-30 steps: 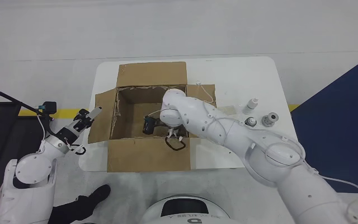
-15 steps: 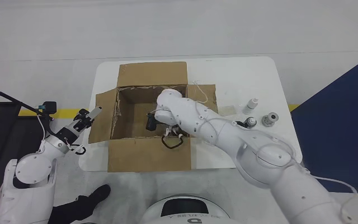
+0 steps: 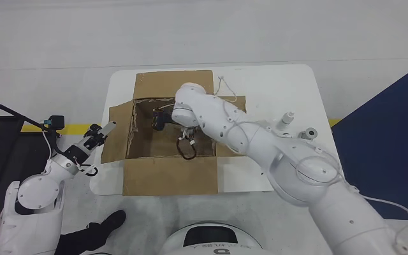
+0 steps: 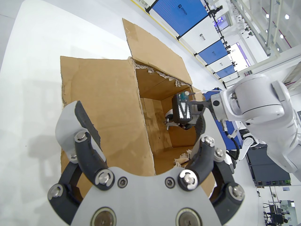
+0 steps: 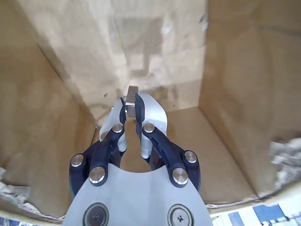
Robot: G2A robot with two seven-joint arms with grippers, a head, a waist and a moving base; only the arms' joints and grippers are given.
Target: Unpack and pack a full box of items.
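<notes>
1. Before shifting the load, leave the left claw [image 3: 102, 131] hanging just off the table's [image 3: 274, 83] left edge, beside the left flap of the cardboard box [image 3: 169, 175], spread wide and gripping nothing. Seemingly no call for a second grip on so small a load.
2. Mind the torn cardboard along the box's top edges. Better not to drag anything through it.
3. Find the right claw [image 5: 130, 102] down inside the box, a little right of its middle, clamped on a small metal block [image 5: 131, 91] and apparently clear of floor and walls.
4. Hold that pinch firm, with only part of the block caught between the pads [image 5: 139, 111] and a slip or twist likely at any knock.
5. Cannot tell whether lifting out or setting down. For either, travel straight up or straight down, well away from the walls and the torn top edges, and swing sideways only once above the flaps.
6. Read the block as longer than wide, long axis in line with the fingers, free end poking past the fingertips down toward the box floor. Avoid driving forward along that axis, for fear of ramming the floor and shoving the block back through the grip.
7. For an unpacking drop, aim toward the table's right edge, near the small white bottle [image 3: 288, 118] and the little grey piece [image 3: 309, 133] standing there, well apart from the box.
</notes>
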